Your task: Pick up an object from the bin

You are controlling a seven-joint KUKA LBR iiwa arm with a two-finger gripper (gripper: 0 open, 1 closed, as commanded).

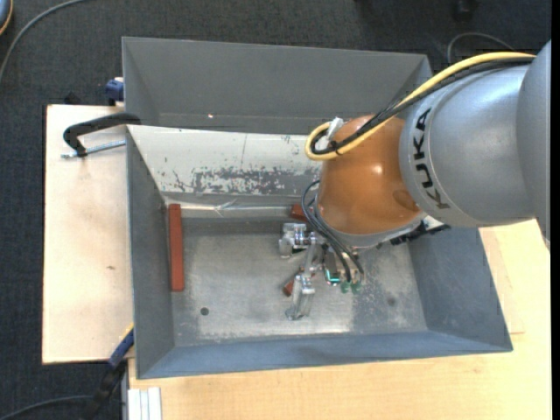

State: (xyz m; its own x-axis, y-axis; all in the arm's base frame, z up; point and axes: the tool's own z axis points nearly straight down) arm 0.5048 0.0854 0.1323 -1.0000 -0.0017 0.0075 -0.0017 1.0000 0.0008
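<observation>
**Dark carpet, grey bin, gripper down at mid-floor**

Dark carpet (52, 51) lies beyond the pale wooden tabletop under the grey metal bin (262, 59) on my feed; the bin's sloping walls run down to a scuffed, speckled floor, and the far wall shows a pale, scratched patch. The arm (490, 147) comes in from the right, and its orange cover (363, 182) hangs over the right half of the floor, with a yellow cable (420, 86) looping over its top; that bulk blocks my sight of whatever lies under it. Below the cover the gripper (300, 297) sits low over the middle of the floor, towards the near wall; I cannot tell how far open it stands, nor whether it has hold of anything, since the metal parts and wiring overlap from this angle. A small reddish-brown piece (289, 284) lies just beside the gripper's left edge, at mid-floor; I cannot say whether the two touch. A second reddish scrap (297, 210) peeks out at the cover's left rim, near the foot of the far wall, partly hidden. Well apart from all this, a long reddish-brown bar (176, 248) lies against the foot of the left wall, running from far to near; a small dark spot (204, 312) marks the floor near the bar's near end.
</observation>
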